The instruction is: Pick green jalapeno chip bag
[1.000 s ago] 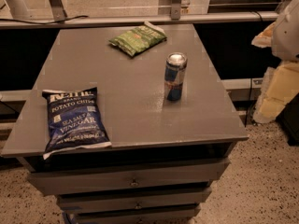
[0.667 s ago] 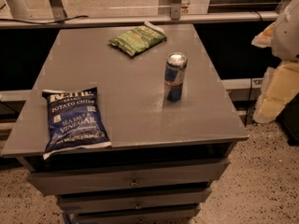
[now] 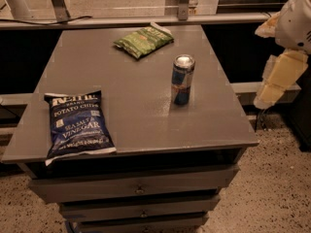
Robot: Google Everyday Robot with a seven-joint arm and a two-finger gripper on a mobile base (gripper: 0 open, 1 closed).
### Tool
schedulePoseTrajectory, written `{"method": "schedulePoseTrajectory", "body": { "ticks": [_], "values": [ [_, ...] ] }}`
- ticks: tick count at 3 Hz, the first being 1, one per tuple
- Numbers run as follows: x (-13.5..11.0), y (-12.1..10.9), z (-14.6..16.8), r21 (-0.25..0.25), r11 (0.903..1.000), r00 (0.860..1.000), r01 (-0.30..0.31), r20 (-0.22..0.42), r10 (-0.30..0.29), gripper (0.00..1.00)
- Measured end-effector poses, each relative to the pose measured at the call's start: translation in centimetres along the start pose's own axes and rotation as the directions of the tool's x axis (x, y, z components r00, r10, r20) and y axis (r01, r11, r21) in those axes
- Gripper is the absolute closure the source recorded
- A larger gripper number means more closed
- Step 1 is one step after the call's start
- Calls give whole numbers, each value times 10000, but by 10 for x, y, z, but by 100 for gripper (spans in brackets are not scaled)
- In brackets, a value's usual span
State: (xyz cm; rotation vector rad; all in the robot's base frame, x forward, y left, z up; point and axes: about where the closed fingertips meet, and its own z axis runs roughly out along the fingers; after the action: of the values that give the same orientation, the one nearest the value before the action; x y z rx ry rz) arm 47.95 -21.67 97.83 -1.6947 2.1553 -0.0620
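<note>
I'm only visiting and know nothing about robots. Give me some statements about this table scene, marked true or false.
1. The green jalapeno chip bag lies near the far edge of the table. True.
2. The gripper is holding the green bag. False: it hangs beyond the table's right side, apart from the bag.
3. The can lies on its side. False: it stands upright.
4. The blue chip bag lies flat at the near left corner. True.

A gray drawer cabinet (image 3: pixel 141 106) stands on a speckled terrazzo floor (image 3: pixel 279 188), a pale rail (image 3: pixel 97 21) behind, light dim.
</note>
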Motion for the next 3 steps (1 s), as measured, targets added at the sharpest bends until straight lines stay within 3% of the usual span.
{"method": "schedulePoseTrajectory", "body": {
  "ticks": [1,2,3],
  "values": [
    [-28,-43,27,685,9972,9977,309,588,-349,0],
    [-58,-84,51,1680,9824,9911,814,902,-975,0],
    [-87,-122,77,2553,9577,9801,1329,1098,-1652,0]
  ]
}}
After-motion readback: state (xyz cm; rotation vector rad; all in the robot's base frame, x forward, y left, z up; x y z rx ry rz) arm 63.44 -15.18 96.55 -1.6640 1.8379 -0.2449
